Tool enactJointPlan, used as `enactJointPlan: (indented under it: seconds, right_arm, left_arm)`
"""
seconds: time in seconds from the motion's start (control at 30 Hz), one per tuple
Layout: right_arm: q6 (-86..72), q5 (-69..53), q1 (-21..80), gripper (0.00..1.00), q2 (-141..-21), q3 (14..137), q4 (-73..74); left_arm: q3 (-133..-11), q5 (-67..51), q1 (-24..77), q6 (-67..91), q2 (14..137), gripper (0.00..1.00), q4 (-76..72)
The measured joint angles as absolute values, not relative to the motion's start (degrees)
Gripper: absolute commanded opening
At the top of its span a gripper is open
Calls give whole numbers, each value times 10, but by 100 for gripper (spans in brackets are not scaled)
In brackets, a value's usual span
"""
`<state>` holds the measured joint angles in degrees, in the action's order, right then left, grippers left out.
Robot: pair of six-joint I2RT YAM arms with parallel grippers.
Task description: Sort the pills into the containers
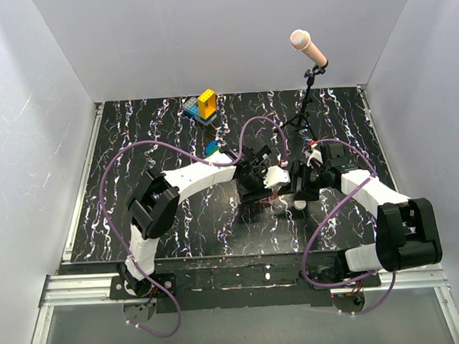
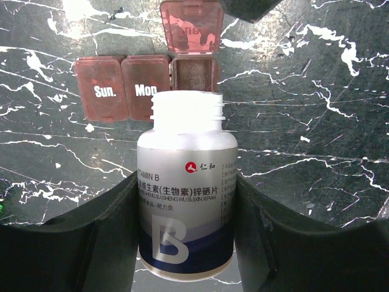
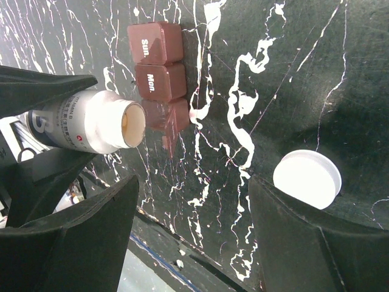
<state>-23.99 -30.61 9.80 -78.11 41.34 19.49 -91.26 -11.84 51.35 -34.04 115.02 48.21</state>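
My left gripper (image 2: 185, 237) is shut on a white Vitamin B bottle (image 2: 185, 182) with its cap off, tilted so its mouth points at the brown pill box (image 2: 146, 85). The box's "Sun." and "Mon." compartments are shut; the third compartment (image 2: 193, 74) has its lid up. In the right wrist view the bottle's open mouth (image 3: 130, 125) hangs just beside the open compartment (image 3: 170, 118). My right gripper (image 3: 191, 225) is open and empty above the table, next to the white cap (image 3: 307, 178). In the top view both grippers meet at mid table (image 1: 280, 186). A yellowish pill shows inside the bottle's mouth.
Blue, green and yellow toy blocks (image 1: 202, 106) stand at the back of the black marbled table (image 1: 136, 138). A microphone on a small tripod (image 1: 308, 50) stands at the back right. The table's front edge (image 3: 176, 243) lies well in front of my right gripper.
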Motion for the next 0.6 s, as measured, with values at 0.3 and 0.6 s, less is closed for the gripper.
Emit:
enactJointPlan:
  seconds: [0.3,0.6]
  right_arm:
    - [-240,-306,98,79,-781,413,194]
    - [-240,-306,98,79,-781,408,192]
  left_arm:
    - [-919,-103,523,-346,1151,0,494]
    - [-929,-91,528,-351,1170,0,499]
